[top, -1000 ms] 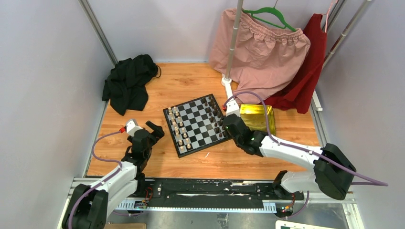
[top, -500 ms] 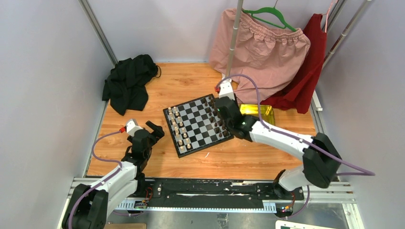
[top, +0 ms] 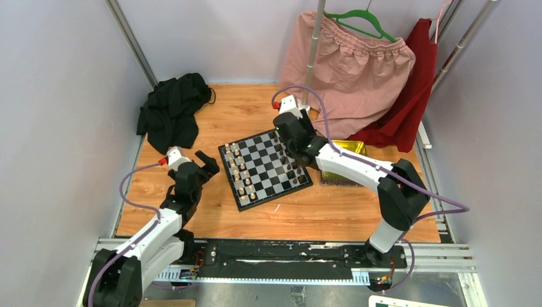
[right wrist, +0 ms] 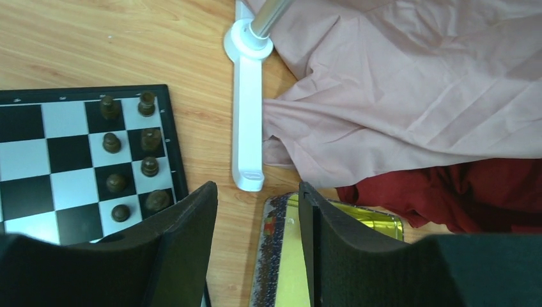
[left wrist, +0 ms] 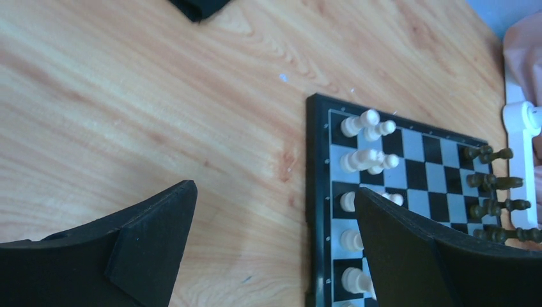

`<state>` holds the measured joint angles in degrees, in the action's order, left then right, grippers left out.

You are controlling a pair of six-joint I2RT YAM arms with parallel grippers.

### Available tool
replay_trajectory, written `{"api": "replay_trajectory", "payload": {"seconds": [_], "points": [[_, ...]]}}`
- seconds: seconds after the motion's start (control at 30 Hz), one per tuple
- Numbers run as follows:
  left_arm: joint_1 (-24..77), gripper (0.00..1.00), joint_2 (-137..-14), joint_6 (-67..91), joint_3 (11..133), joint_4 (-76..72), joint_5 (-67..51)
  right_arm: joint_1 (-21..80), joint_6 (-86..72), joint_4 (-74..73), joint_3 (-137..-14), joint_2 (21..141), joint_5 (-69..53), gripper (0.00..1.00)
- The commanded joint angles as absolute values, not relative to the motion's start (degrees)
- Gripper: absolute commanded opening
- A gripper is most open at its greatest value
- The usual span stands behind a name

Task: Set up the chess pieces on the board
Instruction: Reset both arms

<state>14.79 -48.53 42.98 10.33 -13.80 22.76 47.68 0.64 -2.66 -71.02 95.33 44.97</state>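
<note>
Left fingers (top: 206, 164) from above: spread, empty, hanging over bare desk (top: 255, 105) at nine o'clock of the board (top: 265, 163). Right fingers (top: 295, 142) high at the board's two o'clock edge, just beside the dark chess pieces (top: 291, 173); opening not readable from up here.

Through the left wrist: both fingers wide apart, gripping and touching nothing — cream pieces (left wrist: 361, 157) ranked at three o'clock, dark ones beyond.

Through the right wrist: fingers parted moderately, nothing between them, over wood, with the yellow tin (right wrist: 319, 262) at six o'clock, the white rack foot (right wrist: 248, 115) at twelve and the dark rank at nine.

Likely trouble: broad fingers swinging into so tightly packed a rank could topple neighbours or skid the board — could also clip tin or rack foot.
</note>
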Motion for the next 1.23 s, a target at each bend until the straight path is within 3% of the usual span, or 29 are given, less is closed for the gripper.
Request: {"api": "replay_trajectory", "payload": {"seconds": [0.0, 0.27, 0.5, 1.13, 1.2], "points": [[14.59, 1.00, -47.98, 36.41, 15.34, -11.22, 25.74, 44.23, 2.28, -1.92, -69.31, 93.12, 43.64, 0.54], [14.59, 1.00, -51.51, 27.63, 20.92, -11.91, 30.58, 34.24, 2.30, 3.52, -62.94, 85.49, 35.72, 0.56], [14.59, 1.00, -58.73, 22.43, 22.65, -24.04, 30.81, 27.00, 3.69, 6.59, -60.58, 85.03, 31.92, 0.58], [14.59, 1.00, -62.92, 15.47, 22.75, -35.03, 29.08, 21.41, 0.81, 13.12, -53.44, 81.58, 32.83, 0.56], [14.59, 1.00, -62.17, 15.60, 22.31, -35.24, 28.99, 21.36, 0.39, 15.52, -51.69, 80.28, 33.67, 0.60]]}}
